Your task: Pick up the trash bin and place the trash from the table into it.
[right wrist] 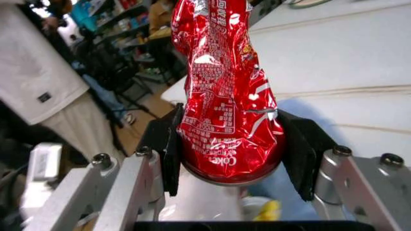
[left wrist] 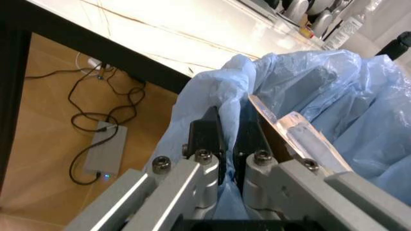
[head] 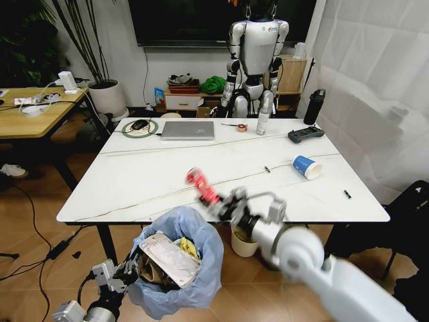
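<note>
The trash bin (head: 179, 265), lined with a light-blue bag, hangs below the table's front edge. My left gripper (head: 129, 272) is shut on its rim (left wrist: 228, 144). Inside lie a flat white packet (head: 169, 258), a yellow wrapper (head: 188, 247) and brown cardboard (head: 150, 272). My right gripper (head: 224, 206) is shut on a shiny crumpled red can (head: 201, 186), held over the white table (head: 147, 178) near its front edge, just above and beyond the bin. The red can (right wrist: 224, 96) stands up between the black pads (right wrist: 168, 149). A blue-and-white paper cup (head: 307, 166) lies on its side at the table's right.
A laptop (head: 188, 129), a black controller (head: 305, 134) and a black bottle (head: 314, 106) sit along the far edge. Small dark bits (head: 347, 194) lie on the tabletop. A cream bucket (head: 242, 243) stands under the table. A humanoid robot (head: 255, 54) stands behind, a wooden desk (head: 33, 111) at the left.
</note>
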Tool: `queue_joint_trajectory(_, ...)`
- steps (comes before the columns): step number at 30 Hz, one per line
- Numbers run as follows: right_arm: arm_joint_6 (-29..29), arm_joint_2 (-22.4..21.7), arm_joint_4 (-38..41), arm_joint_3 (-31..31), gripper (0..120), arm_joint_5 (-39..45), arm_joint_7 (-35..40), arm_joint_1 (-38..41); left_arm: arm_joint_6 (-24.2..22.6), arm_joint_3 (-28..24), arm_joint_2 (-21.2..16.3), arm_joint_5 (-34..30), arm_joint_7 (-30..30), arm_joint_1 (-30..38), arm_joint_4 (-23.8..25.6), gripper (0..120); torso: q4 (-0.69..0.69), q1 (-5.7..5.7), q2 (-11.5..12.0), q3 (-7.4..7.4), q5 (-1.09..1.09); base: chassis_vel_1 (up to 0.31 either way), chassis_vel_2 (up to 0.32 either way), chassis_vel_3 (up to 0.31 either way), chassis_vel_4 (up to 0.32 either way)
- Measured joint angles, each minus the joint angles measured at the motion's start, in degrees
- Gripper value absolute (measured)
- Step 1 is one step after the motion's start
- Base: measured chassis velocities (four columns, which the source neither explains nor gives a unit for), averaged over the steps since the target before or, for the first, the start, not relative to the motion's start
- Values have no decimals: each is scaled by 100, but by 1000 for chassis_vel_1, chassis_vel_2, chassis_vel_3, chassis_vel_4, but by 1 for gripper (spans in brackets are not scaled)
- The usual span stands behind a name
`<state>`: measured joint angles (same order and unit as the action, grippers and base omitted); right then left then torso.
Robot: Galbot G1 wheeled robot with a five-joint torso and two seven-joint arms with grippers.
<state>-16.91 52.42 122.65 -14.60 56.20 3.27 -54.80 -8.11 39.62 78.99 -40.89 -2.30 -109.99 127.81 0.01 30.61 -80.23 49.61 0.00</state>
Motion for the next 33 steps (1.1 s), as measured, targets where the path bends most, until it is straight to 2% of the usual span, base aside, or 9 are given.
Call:
queue_joint_trajectory(10, 107, -2, -73, -570, 44, -413, -54, -46, 0, 3, 14, 12, 0, -7, 31, 0, 0, 1, 0, 0, 0, 0, 0, 0, 0)
queue_joint_trajectory(15, 119, -4, -204, -562, 62, -596, -62, -114, 0, -1, 3, 10, 0, 18, 31, 0, 0, 1, 0, 0, 0, 0, 0, 0, 0)
queue_joint_trajectory(17, 119, -6, -206, -540, 65, -600, -62, -129, 0, -5, 2, 9, 0, 24, 30, 0, 0, 1, 1, 0, 0, 0, 0, 0, 0)
queue_joint_trajectory(20, 119, -26, -185, -462, 79, -609, -58, -169, -2, -9, -12, 5, 2, 44, 4, 0, 0, 1, 1, 1, 0, 0, 0, 0, 0)
queue_joint_trajectory(23, 112, 24, -67, -193, 93, -623, -49, -168, -3, -11, -15, 0, 3, 47, -17, 0, -1, 1, 1, 1, 0, 0, 0, 0, 0)
queue_joint_trajectory(27, -9, 286, -147, 325, 99, -424, 179, 94, -4, -23, -9, -1, 3, 41, -26, 0, -1, 0, 0, 0, 0, 0, 0, 0, 0)
queue_joint_trajectory(30, -202, 570, -896, 969, 100, -558, 405, 603, -4, -31, 3, 3, 1, 35, -26, 0, 1, 1, 1, 1, 1, 0, 0, 0, 0)
queue_joint_trajectory(31, -202, 570, -896, 969, 100, -558, 405, 603, -4, -31, 3, 3, 1, 35, -26, 0, 1, 1, 1, 1, 1, 0, 0, 0, 0)
queue_joint_trajectory(33, -299, 651, -1626, 1318, 100, -758, 334, 1038, -3, -29, 8, 7, -1, 28, -19, 0, 1, 2, 1, 2, 0, 0, 0, 0, 0)
